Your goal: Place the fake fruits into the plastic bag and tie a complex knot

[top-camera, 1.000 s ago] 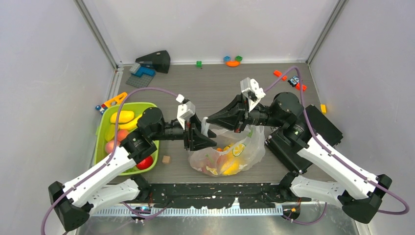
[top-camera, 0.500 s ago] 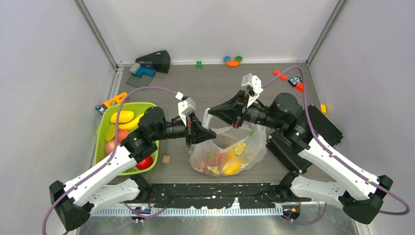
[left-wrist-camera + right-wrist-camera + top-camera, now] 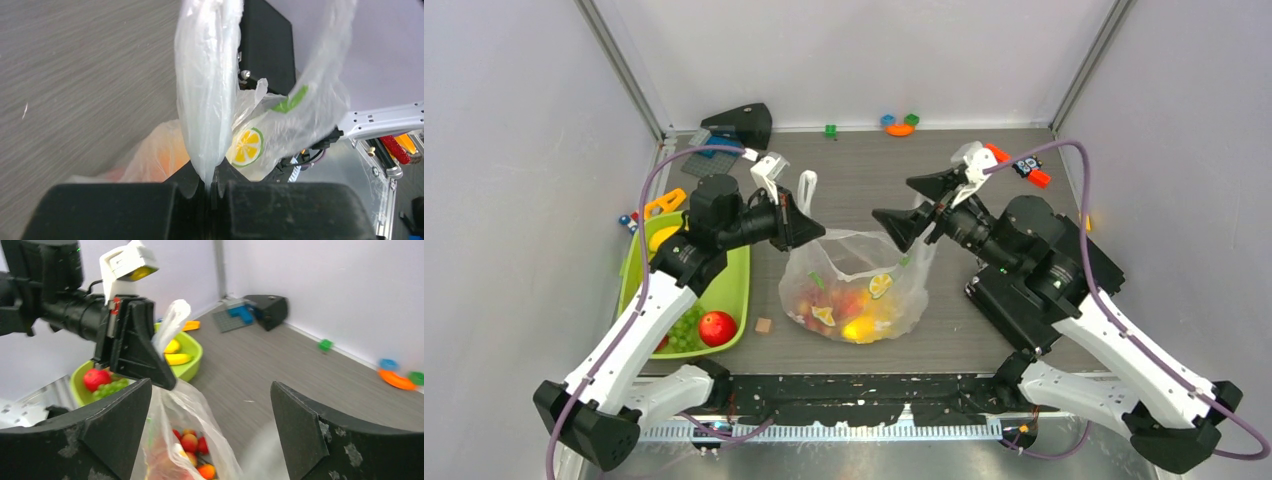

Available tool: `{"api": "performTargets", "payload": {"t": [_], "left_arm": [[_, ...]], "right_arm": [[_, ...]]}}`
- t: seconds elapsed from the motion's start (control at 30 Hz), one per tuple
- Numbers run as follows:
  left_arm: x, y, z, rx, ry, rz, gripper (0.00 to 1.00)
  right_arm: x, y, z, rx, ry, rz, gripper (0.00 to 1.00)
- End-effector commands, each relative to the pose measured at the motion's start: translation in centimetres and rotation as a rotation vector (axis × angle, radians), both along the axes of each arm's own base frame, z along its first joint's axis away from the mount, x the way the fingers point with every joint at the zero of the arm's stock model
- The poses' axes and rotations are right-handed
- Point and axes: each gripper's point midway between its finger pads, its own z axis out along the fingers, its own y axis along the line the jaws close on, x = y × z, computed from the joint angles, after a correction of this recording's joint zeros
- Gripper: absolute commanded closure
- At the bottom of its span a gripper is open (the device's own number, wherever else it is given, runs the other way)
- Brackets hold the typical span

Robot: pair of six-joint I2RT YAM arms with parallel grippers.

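- Tray [image 3: 732,283], well left of the left jaws: an apple [image 3: 716,327] and grapes [image 3: 686,328] are seen in it, with something yellow at the far end. If tying is begun now, these would be shut out of the bag [image 3: 856,262].
- Left gripper [image 3: 207,182]: the jaws are closed on one handle [image 3: 205,100], pinched along the fingers. The film is thin and slick. A hard pull is judged likely to slip it free, or to stretch and tear it.
- Bag: set just right of the left jaws, between the two grippers, mouth up, fruits [image 3: 849,305] in the bottom. Only one side is held. A sideways drag could tip it and fruit could be rolled out of the open mouth.
- Right gripper [image 3: 898,201]: the jaws are spread wide and nothing is gripped. The bag rim lies below and between them. The second handle is not clearly made out, so bag wall could be caught instead of handle.
- Knot: none is seen. A poor catch on the right would leave too little slack for one.
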Motion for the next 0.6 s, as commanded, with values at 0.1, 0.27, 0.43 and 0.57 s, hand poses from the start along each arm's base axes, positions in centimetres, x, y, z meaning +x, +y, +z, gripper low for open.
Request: {"api": "performTargets", "payload": {"t": [0.1, 0.27, 0.43, 0.57], "left_arm": [[1.0, 1.4, -0.9, 0.014, 0.025, 0.039, 1.0], [1.6, 2.0, -1.2, 0.019, 0.013, 0.062, 1.0], [1.9, 2.5, -1.5, 0.024, 0.007, 0.076, 1.0], [2.1, 2.6, -1.6, 0.031, 0.003, 0.08, 1.0]], "right_arm": [[1.2, -6.9, 0.3, -0.019, -0.037, -0.314, 0.04], [-0.7, -5.9, -3.2, -0.054, 0.031, -0.202, 0.04], [-2.9, -4.3, -5.9, -0.028, 0.04, -0.076, 0.04], [-3.9, -3.4, -7.8, -0.064, 0.025, -0.054, 0.04]]}}
